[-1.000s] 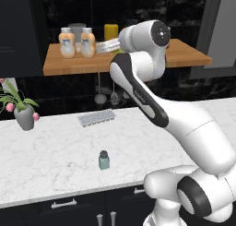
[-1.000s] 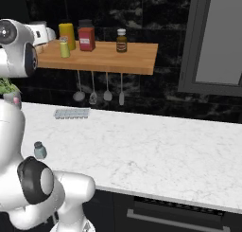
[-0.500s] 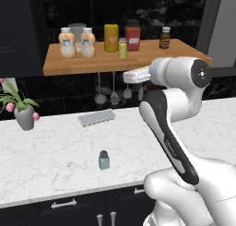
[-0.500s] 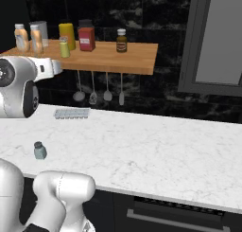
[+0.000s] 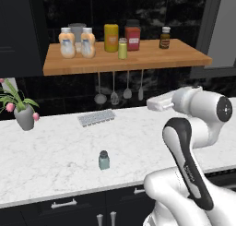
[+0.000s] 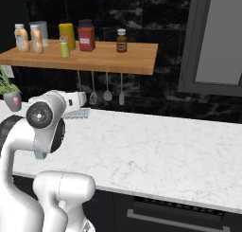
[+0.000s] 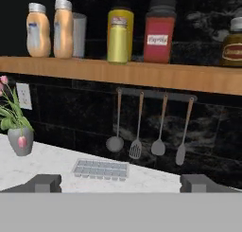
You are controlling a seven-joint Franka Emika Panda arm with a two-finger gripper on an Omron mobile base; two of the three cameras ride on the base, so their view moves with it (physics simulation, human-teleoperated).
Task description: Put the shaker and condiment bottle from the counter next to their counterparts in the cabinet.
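Note:
The small teal shaker point(image 5: 104, 160) with its dark cap stands upright on the white marble counter point(image 5: 55, 151), near the front edge. On the wooden cabinet shelf point(image 5: 138, 61), two squat orange bottles point(image 5: 67, 43) point(image 5: 87, 43) stand side by side at the left. I cannot tell which of them is the condiment bottle. The yellow-green shaker point(image 5: 122, 49) with a silver cap stands further right. My gripper point(image 7: 123, 183) is open and holds nothing. It hovers below shelf height, above the counter and right of the teal shaker, facing the back wall.
A tall yellow canister point(image 5: 111, 37), a red jar point(image 5: 132, 36), a brown bottle point(image 5: 164, 38) and a grey canister point(image 5: 77, 33) share the shelf. Utensils point(image 7: 137, 131) hang beneath it. An ice tray point(image 5: 96, 118) and a flower vase point(image 5: 25, 116) stand on the counter.
My arm has swung down and to the right, away from the shelf, so the hand now sits below shelf level. The gripper stayed open. The bottles and shaker have not moved.

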